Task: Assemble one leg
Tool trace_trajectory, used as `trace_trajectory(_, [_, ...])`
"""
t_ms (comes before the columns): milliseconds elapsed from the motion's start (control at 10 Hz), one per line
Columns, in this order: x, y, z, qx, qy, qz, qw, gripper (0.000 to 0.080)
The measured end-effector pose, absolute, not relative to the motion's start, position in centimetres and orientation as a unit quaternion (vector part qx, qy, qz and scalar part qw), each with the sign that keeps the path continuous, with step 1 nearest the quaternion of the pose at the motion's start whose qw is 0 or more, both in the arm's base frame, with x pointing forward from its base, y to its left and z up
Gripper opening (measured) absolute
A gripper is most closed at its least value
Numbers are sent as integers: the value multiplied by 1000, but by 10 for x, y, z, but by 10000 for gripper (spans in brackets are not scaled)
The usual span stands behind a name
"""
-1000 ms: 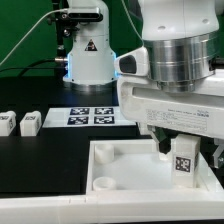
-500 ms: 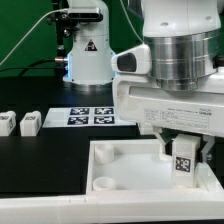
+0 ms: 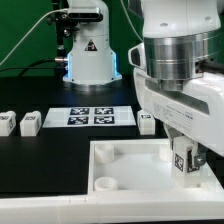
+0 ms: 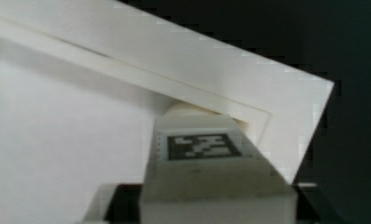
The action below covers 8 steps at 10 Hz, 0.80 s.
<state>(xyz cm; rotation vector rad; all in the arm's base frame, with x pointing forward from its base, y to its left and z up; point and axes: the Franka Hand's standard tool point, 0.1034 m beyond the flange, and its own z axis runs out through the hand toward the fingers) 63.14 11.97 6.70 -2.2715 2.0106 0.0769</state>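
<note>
My gripper [image 3: 186, 160] is shut on the leg [image 3: 184, 161], a small white post with a black-and-white tag, held upright. It stands at the near right corner of the large white tray-like piece [image 3: 130, 170] on the exterior view's right. In the wrist view the leg [image 4: 203, 150] points down at that corner of the tray-like piece [image 4: 93, 120], its lower end at the raised rim. The gripper [image 4: 208, 206] clamps the leg's upper part from both sides. I cannot tell whether the leg's lower end sits in a socket.
Two more legs [image 3: 5, 123] [image 3: 29, 123] lie at the exterior view's left and a third [image 3: 146, 123] beside the marker board [image 3: 92, 117]. The robot base [image 3: 88, 52] stands at the back. A round socket [image 3: 101, 184] shows at the tray-like piece's near left corner.
The gripper has turned about its vertical axis with the leg in it, so the tag faces more sideways. The hand no longer hides the third leg by the marker board.
</note>
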Motion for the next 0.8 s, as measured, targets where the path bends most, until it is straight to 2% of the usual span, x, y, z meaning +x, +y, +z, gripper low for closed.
trace_trajectory(300, [633, 120, 68, -567, 821, 31, 54, 291])
trace_trajectory(400, [633, 121, 68, -559, 827, 26, 54, 291])
trace_trajectory(500, [633, 121, 67, -566, 822, 27, 55, 374])
trace_trajectory(600, [632, 121, 67, -568, 821, 27, 55, 374])
trace_trajectory(700, [632, 121, 67, -571, 819, 27, 55, 555])
trace_trajectory(800, [632, 121, 67, -595, 801, 25, 56, 630])
